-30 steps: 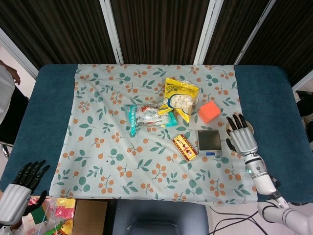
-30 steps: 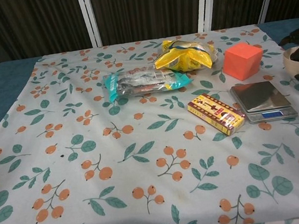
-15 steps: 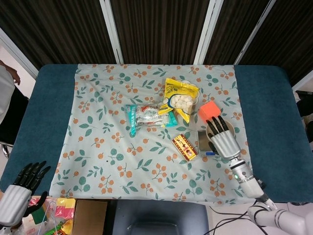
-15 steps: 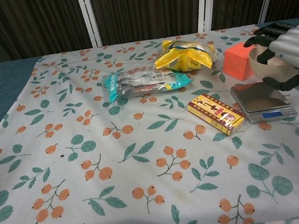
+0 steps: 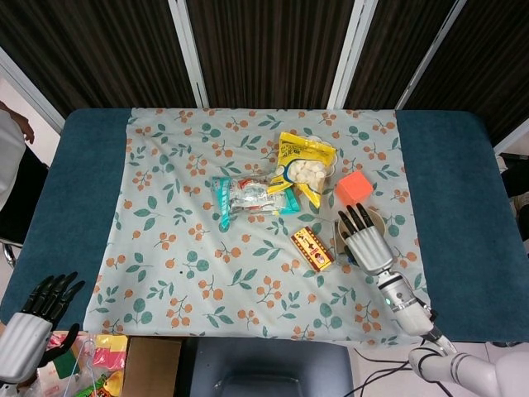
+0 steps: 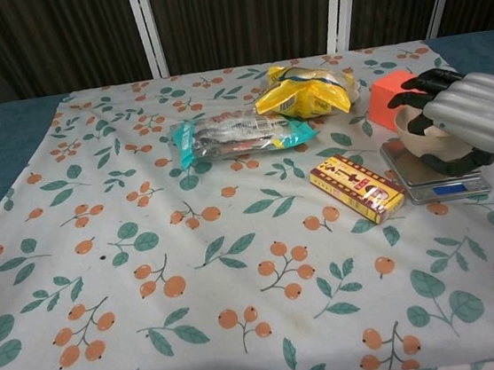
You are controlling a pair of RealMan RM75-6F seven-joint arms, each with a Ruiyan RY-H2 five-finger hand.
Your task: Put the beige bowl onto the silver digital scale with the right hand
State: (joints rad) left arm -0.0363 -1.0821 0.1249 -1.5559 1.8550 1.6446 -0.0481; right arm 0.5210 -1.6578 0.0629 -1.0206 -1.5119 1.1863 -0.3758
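My right hand (image 5: 364, 241) grips the beige bowl (image 6: 415, 126) from its right side, fingers curled over the rim and thumb below. The bowl's rim (image 5: 373, 217) peeks out past the fingertips in the head view. The bowl hangs right over the platform of the silver digital scale (image 6: 444, 186); whether it touches the platform I cannot tell. In the head view the hand hides most of the scale. My left hand (image 5: 30, 324) hangs above the table's near left corner, holding nothing, fingers apart.
An orange cube (image 6: 395, 99) stands just behind the scale. A yellow-and-red box (image 6: 357, 188) lies to the scale's left. Further back lie a yellow snack bag (image 6: 303, 91) and a teal-edged packet (image 6: 237, 134) on the floral cloth.
My right hand has carried the bowl leftward from the table's right edge to above the scale, then lowered it toward the platform. The left hand has barely moved.
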